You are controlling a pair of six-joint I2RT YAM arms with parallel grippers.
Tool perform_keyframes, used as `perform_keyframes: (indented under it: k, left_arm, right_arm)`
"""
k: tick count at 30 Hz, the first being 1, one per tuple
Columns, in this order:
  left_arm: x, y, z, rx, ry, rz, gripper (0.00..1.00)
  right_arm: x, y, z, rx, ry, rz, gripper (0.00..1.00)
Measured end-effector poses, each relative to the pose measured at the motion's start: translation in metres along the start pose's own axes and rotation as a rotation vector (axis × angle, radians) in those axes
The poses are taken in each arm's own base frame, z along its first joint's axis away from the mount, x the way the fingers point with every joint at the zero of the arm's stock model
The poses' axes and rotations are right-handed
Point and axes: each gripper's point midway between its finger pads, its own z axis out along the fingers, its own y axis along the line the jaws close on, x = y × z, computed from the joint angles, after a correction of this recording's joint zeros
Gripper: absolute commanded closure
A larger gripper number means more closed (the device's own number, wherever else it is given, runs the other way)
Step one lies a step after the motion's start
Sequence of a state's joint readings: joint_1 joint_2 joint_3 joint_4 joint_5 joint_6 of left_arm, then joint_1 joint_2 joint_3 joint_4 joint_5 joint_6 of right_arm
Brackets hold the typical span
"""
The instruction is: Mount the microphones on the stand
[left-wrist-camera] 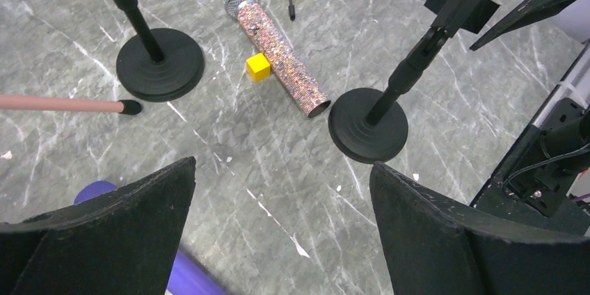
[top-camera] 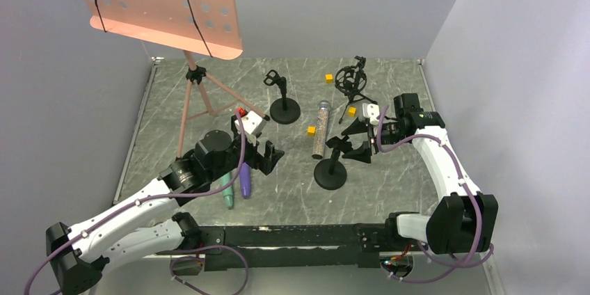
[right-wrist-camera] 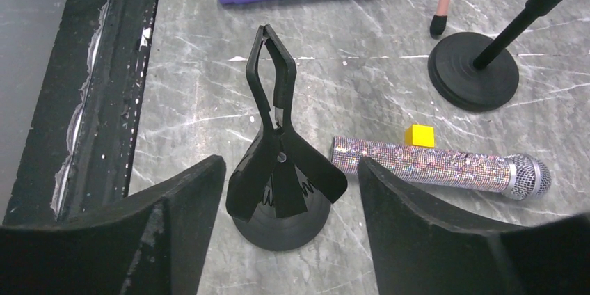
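a grey marbled tabletop holds two robot arms and three microphones, none of them attached to a stand yet. the landmark is the near clip stand, a black round base with a short post and an empty spring clip on top.

the copper glitter microphone lies flat just beside that stand's base and reaches away from it toward the back, its silver mesh head at the far end. a yellow cube sits against its left side. the purple microphone and the mint green microphone lie flat side by side well to the left of the near clip stand, partly under the left arm.

a far clip stand stands behind and to the left of the near one, its clip also empty. a shock-mount stand stands farther behind, empty too.

the right tool hangs over the near clip stand. its fingers are spread either side of the clip's squeeze handles, with a gap on both sides, pinching nothing. the left tool hovers to the left of that stand, above the purple microphone, spread wide and holding nothing.

judged from this, the work is at its start. all three microphones have yet to be lifted and clipped in. the right arm looks set to steady or open the near clip first.
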State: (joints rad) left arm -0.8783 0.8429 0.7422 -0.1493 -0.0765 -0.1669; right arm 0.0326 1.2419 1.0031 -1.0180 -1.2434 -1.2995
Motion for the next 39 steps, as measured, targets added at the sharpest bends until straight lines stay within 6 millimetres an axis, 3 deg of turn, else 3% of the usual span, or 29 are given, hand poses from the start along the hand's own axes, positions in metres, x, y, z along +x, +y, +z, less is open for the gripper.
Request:
perform_keyframes:
  k: [11, 18, 19, 23, 26, 34, 39]
  left_arm:
    - [0.012, 0.021, -0.007, -0.113, 0.013, -0.017, 0.01]
    - [0.042, 0.048, -0.013, -0.23, 0.056, -0.056, 0.01]
    - [0.046, 0.051, -0.013, -0.247, 0.066, -0.063, 0.01]
    - [0.054, 0.063, -0.015, -0.302, 0.081, -0.104, 0.01]
    - [0.058, 0.068, -0.016, -0.321, 0.088, -0.125, 0.01]
    - [0.06, 0.069, -0.016, -0.326, 0.09, -0.144, 0.01]
    - [0.06, 0.069, -0.016, -0.326, 0.09, -0.144, 0.01]
  right_arm:
    - [0.001, 0.0, 0.0, 0.0, 0.003, 0.009, 0.58]
    - [0.001, 0.0, 0.0, 0.0, 0.004, 0.009, 0.64]
    - [0.001, 0.0, 0.0, 0.0, 0.004, 0.009, 0.63]
    - [0.001, 0.001, 0.0, 0.0, 0.004, 0.01, 0.27]
    - [0.0, 0.0, 0.0, 0.0, 0.002, 0.005, 0.16]
    - [0.007, 0.003, 0.002, 0.007, -0.002, 0.001, 0.16]
    - [0.007, 0.004, 0.003, 0.004, -0.003, -0.005, 0.29]
